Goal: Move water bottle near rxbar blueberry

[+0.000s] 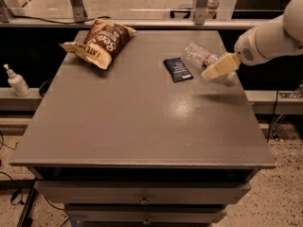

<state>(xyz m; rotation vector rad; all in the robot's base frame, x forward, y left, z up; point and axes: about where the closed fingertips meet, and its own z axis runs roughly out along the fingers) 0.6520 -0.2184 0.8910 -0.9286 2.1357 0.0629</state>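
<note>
The water bottle (199,56) lies on its side on the grey table (142,122), near the right edge. The rxbar blueberry (178,69), a flat dark navy wrapper, lies just left of it, almost touching. My gripper (214,71) hangs a little above the table, just in front of the bottle's right end and covering part of it. It casts a shadow on the table below. It is open and holds nothing. The white arm (270,37) reaches in from the right.
A brown-and-tan chip bag (100,42) lies at the table's back left. A small white pump bottle (17,81) stands on a ledge off the left side. Drawers (142,200) run under the table's front edge.
</note>
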